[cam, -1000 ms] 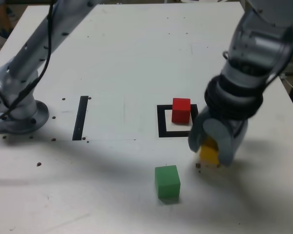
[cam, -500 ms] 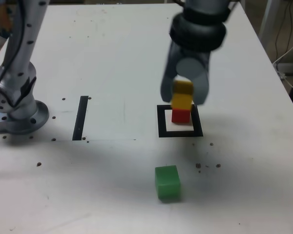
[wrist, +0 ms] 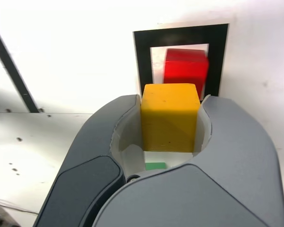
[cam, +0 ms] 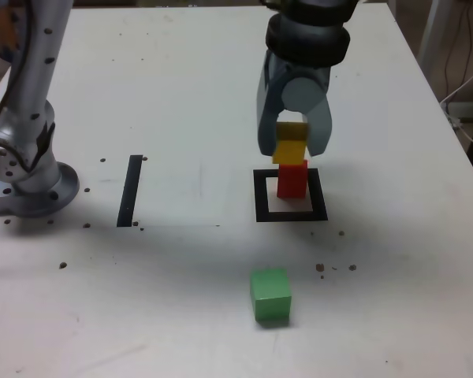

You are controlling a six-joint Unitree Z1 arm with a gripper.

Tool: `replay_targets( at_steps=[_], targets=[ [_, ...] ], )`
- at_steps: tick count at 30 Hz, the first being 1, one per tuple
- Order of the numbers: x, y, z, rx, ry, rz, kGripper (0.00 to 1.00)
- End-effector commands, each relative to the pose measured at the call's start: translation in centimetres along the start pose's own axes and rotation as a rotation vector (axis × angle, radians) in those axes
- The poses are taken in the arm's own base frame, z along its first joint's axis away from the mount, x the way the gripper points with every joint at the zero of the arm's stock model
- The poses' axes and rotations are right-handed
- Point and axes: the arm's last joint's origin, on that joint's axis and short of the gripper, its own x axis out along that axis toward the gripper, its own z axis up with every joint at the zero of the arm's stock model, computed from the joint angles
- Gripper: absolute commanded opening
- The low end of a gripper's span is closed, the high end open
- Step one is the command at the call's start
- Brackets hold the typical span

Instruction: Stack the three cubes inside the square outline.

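- The gripper (cam: pixel 293 142) is clamped on the yellow cube (cam: pixel 290 145), which sits squeezed between its two grey jaws
- The yellow cube hangs right over the red cube (cam: pixel 292 179); it seems not to touch its top yet, though the exterior view leaves that unclear
- The red cube stands inside the square outline (cam: pixel 261 197), toward its far side
- The green cube (cam: pixel 270 294) sits alone on the white table (cam: pixel 181 94), nearer the camera
- A straight black strip (cam: pixel 130 190) lies to the exterior view's left

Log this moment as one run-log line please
gripper: shut on yellow cube | above red cube in outline | green cube: on table, outside
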Motion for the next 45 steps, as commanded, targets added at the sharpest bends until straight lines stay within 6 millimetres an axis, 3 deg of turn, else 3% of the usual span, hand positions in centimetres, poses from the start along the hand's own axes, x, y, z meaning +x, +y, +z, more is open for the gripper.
replay_targets(
  at_steps=[1, 22, 25, 29, 31, 39, 45],
  targets=[
    [0.2, 0.3, 0.0, -0.003, -0.01, -0.009, 0.24],
    [1.9, 1.1, 0.8, -0.007, -0.016, -0.024, 0.24],
    [2.2, 1.2, 0.8, -0.001, -0.015, -0.028, 0.39],
    [2.6, 1.3, 0.9, 0.009, -0.012, -0.036, 0.81],
    [2.7, 1.3, 0.9, 0.01, -0.011, -0.037, 0.95],
    [2.4, 1.4, 0.4, 0.01, -0.016, -0.028, 0.99],
    [0.4, 1.0, -1.7, 0.008, -0.028, 0.023, 0.99]
  ],
)
